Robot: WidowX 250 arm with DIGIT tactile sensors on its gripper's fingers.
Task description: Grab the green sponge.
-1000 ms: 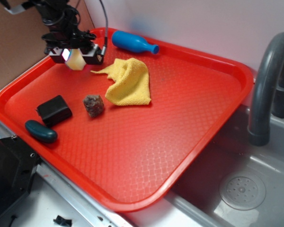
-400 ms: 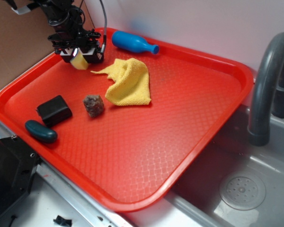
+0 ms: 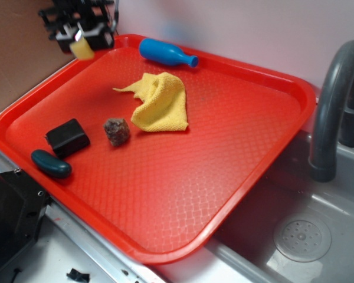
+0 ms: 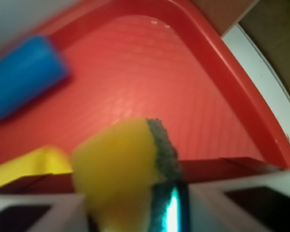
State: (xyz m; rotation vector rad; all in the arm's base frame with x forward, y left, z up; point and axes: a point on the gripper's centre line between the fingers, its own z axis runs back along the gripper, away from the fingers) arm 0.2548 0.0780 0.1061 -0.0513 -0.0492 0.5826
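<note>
Up in the top left corner of the exterior view, the gripper [image 3: 81, 41] hangs above the red tray [image 3: 248, 171], its jaws pinched on the green sponge [image 3: 82, 49], which is clear of the tray floor. The wrist view shows the sponge [image 4: 123, 174] close up: yellow foam with its grey-green scouring face on the right, pressed between the two fingers. Below on the tray lie the blue bottle [image 3: 165, 53], the yellow cloth [image 3: 159, 103], a black block [image 3: 67, 137], a brown lump [image 3: 116, 131] and a teal oblong [image 3: 51, 164].
</note>
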